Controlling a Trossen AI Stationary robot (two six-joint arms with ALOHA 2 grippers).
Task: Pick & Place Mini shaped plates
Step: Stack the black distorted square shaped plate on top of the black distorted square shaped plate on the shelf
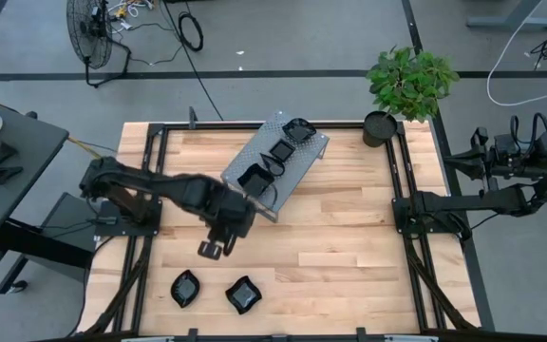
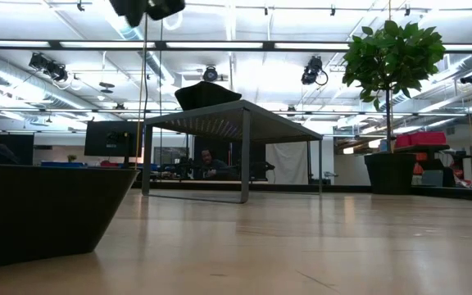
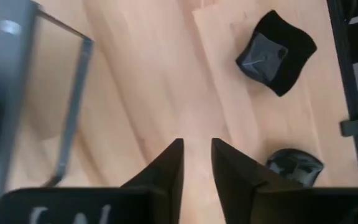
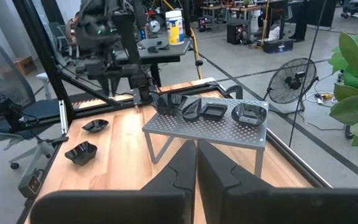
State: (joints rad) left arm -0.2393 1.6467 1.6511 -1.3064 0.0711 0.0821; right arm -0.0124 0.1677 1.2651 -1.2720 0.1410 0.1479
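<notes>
**Left claw above the desk, nothing in it**

The left claw (image 1: 212, 249) hangs over the wooden desk (image 1: 349, 237), just beside the grey perforated stand (image 1: 297, 161); its fingers (image 3: 166, 171) are a little apart and hold nothing. Four mini shaped plates (image 1: 283, 152) rest on the stand; two more (image 1: 243, 294) lie on the desk near its front edge. The right claw (image 4: 196, 163) waits at the desk's right side, clenched and empty. No label or writing can be read.
</notes>
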